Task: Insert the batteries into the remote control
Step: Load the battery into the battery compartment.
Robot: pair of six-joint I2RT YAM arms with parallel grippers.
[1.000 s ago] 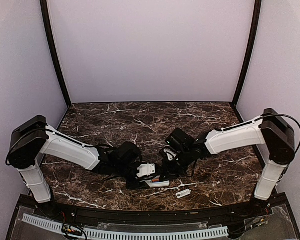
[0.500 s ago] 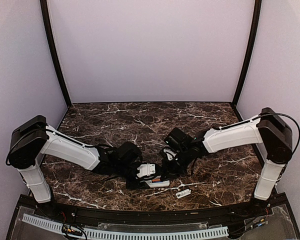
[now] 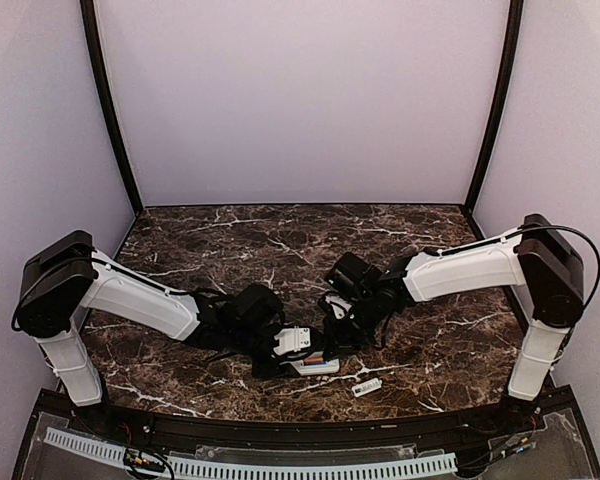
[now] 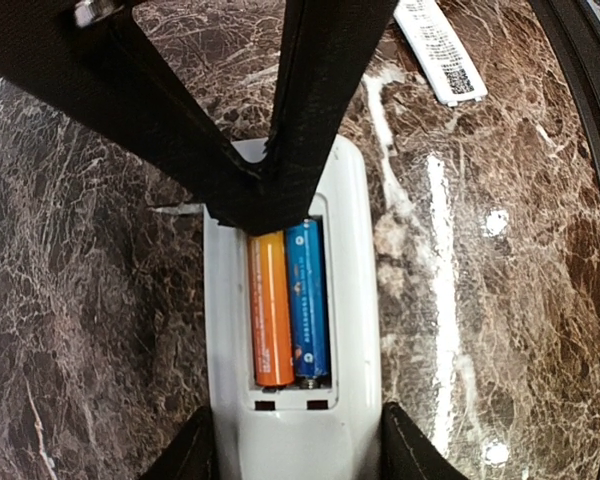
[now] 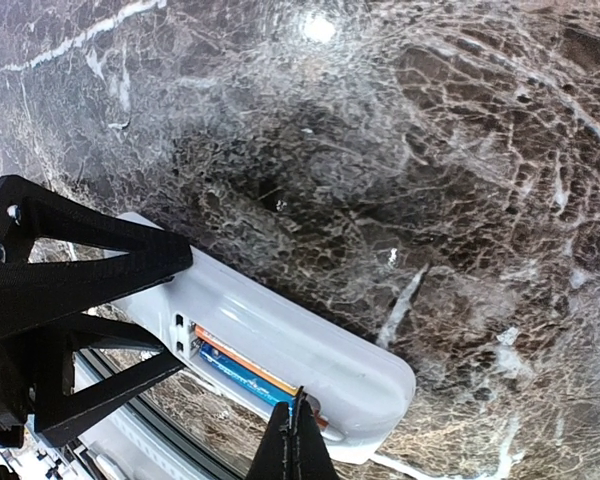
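The white remote control lies back up on the marble, its battery bay open. The orange battery and the blue battery lie side by side in the bay. My left gripper is shut on the remote's sides at its near end. My right gripper is shut and empty, its tip resting on the far end of the batteries. In the top view the remote sits between the left gripper and the right gripper.
The loose white cover lies on the marble table just right of the remote, near the front edge; it also shows in the left wrist view. Walls close in the back and both sides.
The right arm has shifted slightly to the left over the remote. The left arm, the remote and the cover have not moved.
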